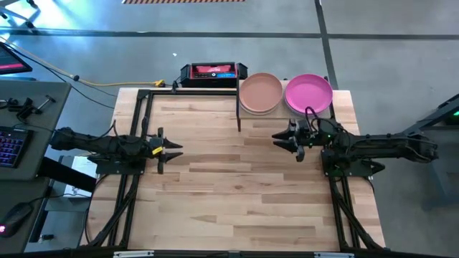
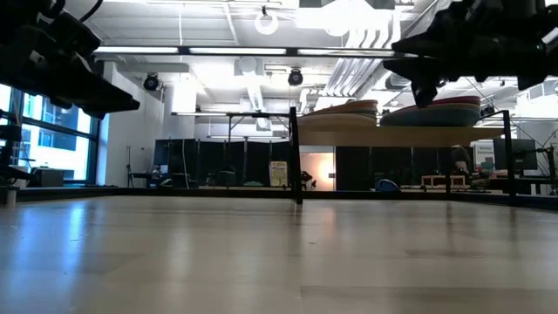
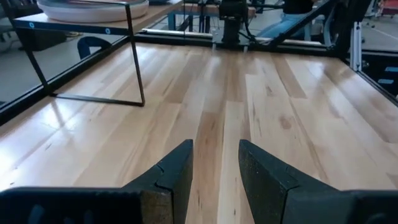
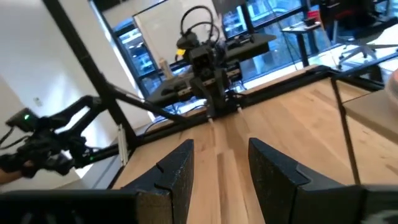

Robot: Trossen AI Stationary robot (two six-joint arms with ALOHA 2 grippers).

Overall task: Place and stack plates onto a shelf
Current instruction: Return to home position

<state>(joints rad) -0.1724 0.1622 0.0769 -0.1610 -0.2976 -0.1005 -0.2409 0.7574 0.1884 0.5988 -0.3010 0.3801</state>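
Note:
Two stacks of plates sit on the shelf (image 1: pixel 287 107) at the table's far right: a peach-topped stack (image 1: pixel 259 92) and a magenta-topped stack (image 1: pixel 308 92). In the low view the stacks (image 2: pixel 410 112) rest on the raised board. My right gripper (image 1: pixel 278 139) hovers open, just nearer than the shelf, above the tabletop, holding nothing. My left gripper (image 1: pixel 176 149) hangs open over the table's left middle, also holding nothing. Each wrist view shows its own open fingers (image 3: pixel 214 174) (image 4: pixel 217 168) above bare wood.
The shelf's thin black posts (image 1: pixel 238 107) stand between the two grippers and the far edge. A black and red device (image 1: pixel 212 73) lies beyond the far edge. Bare wooden tabletop (image 1: pixel 244 193) stretches across the middle and near side.

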